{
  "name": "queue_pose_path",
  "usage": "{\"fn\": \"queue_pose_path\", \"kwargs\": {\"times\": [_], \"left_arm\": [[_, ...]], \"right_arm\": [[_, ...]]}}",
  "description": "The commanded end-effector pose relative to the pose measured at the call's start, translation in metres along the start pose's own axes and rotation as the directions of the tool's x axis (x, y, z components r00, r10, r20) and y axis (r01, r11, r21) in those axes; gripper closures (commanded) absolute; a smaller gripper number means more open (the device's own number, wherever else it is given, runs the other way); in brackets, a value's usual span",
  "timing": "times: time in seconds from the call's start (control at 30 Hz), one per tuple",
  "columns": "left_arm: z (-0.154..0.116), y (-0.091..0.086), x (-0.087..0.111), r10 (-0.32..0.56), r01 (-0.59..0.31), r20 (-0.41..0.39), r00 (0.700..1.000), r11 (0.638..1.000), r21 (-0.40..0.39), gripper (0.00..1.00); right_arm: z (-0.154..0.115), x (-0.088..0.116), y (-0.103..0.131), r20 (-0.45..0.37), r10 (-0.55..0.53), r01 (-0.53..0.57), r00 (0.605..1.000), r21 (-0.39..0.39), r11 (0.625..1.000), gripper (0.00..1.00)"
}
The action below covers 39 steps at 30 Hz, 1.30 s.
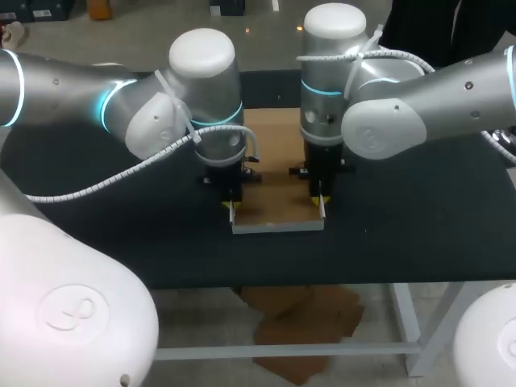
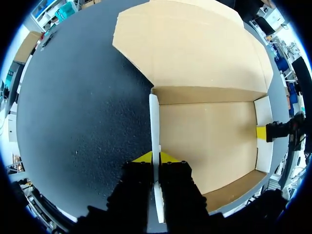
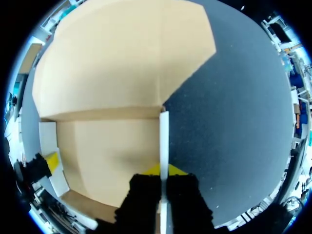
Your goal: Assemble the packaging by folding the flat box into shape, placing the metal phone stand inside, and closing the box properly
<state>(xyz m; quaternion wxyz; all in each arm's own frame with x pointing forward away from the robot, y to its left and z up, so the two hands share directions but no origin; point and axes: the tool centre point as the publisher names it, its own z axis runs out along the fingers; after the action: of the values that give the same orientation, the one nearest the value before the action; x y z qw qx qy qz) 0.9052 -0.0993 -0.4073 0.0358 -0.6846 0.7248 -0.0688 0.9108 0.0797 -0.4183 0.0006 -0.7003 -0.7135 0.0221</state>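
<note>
Black table (image 1: 419,242) — brown box (image 1: 274,133), sides upright

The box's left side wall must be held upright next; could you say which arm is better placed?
Left, I think: the left tool is already shut on that white wall, while the right tool is shut on the opposite wall.

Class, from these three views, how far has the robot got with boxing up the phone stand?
Early stage. Done: the box has its front wall up. In hand: the left gripper is shut on the left side wall, the right gripper on the right side wall, both upright. Left: the lid lies flat, no phone stand shows inside, nothing is closed.
</note>
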Motion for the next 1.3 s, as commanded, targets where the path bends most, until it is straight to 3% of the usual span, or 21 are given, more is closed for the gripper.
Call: {"fn": "queue_pose_path", "kwargs": {"times": [0.03, 0.07, 0.1, 0.5, 0.63, 0.73, 1.23, 1.3], "left_arm": [[0.009, 0.001, 0.003, 0.001, -0.002, 0.151, 0.989, 1.0, 0.004, 1.0], [0.008, 0.001, 0.003, 0.002, -0.003, 0.15, 0.989, 1.0, 0.004, 1.0], [0.008, 0.001, 0.003, 0.003, -0.004, 0.15, 0.989, 1.0, 0.005, 1.0], [0.005, 0.002, 0.002, 0.003, -0.006, 0.144, 0.99, 1.0, 0.018, 1.0], [0.005, 0.002, 0.002, 0.005, -0.008, 0.145, 0.989, 1.0, 0.021, 1.0], [0.004, 0.003, 0.002, 0.006, -0.009, 0.144, 0.99, 1.0, 0.021, 1.0], [0.002, 0.002, 0.001, -0.003, 0.0, 0.125, 0.992, 1.0, 0.024, 1.0], [0.001, 0.001, 0.001, -0.003, -0.001, 0.123, 0.992, 1.0, 0.026, 1.0]], "right_arm": [[-0.017, 0.0, -0.005, 0.029, -0.047, 0.049, 0.998, -0.073, 0.996, 0.51], [-0.02, -0.001, -0.007, 0.035, -0.063, 0.066, 0.997, -0.091, 0.994, 0.08], [-0.024, -0.002, -0.008, 0.042, -0.074, 0.078, 0.996, -0.109, 0.991, 0.0], [-0.058, -0.029, -0.027, 0.01, -0.251, 0.244, 0.968, -0.288, 0.926, 0.0], [-0.07, -0.044, -0.037, -0.026, -0.373, 0.336, 0.927, -0.381, 0.861, 0.0], [-0.085, -0.057, -0.051, -0.06, -0.531, 0.434, 0.845, -0.5, 0.749, 0.0], [-0.085, -0.057, -0.051, -0.06, -0.531, 0.434, 0.845, -0.5, 0.749, 0.0], [-0.089, -0.058, -0.055, -0.091, -0.652, 0.511, 0.753, -0.543, 0.667, 0.0]]}}
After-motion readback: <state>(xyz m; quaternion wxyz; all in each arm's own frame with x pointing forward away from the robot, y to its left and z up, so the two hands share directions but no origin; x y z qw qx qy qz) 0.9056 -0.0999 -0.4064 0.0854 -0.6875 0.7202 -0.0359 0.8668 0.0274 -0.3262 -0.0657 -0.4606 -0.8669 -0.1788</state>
